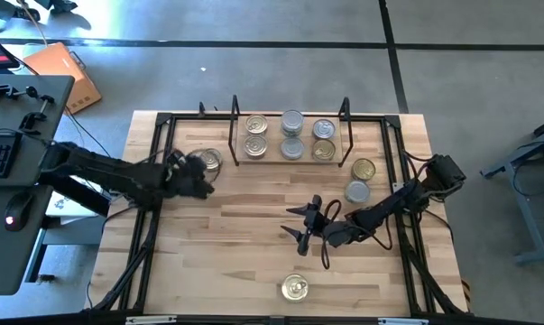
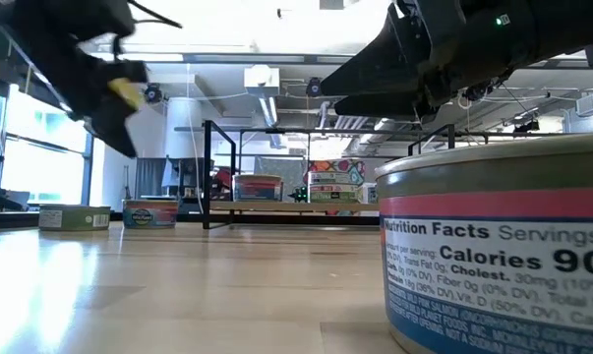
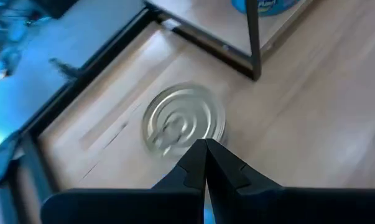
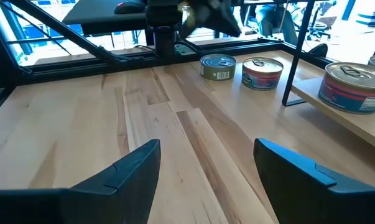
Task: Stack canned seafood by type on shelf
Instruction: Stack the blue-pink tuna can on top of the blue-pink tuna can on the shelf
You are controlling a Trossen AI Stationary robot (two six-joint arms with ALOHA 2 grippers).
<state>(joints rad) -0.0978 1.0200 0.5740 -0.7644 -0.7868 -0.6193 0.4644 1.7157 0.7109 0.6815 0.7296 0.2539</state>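
The left gripper (image 1: 202,176), its dark fingers pressed together on nothing, is hovering at about nine o'clock on the table in the high view, just beside a short silver-lidded round tin (image 1: 210,160) lying outside the low light-wood shelf with black wire uprights (image 1: 306,160). Six tins are already sitting on that shelf at twelve o'clock in three columns, the middle column grey-lidded. The right gripper (image 1: 300,223) is waiting near centre, fingers spread and empty; two more tins are lying at two o'clock, another at six o'clock.

In the low view, a large blue-and-red labelled tin (image 2: 498,246) is filling the foreground, with the shelf far behind.

In the left wrist view, the closed fingertips (image 3: 204,155) are pointing at the tin's ringed lid (image 3: 184,121), close beside it.

In the right wrist view, wide-set fingers (image 4: 137,165) are framing bare wood.

Judging the step as picking up this tin, the left jaws would need opening wide first, then centring across the rim before squeezing, keeping clear of the nearby shelf upright.
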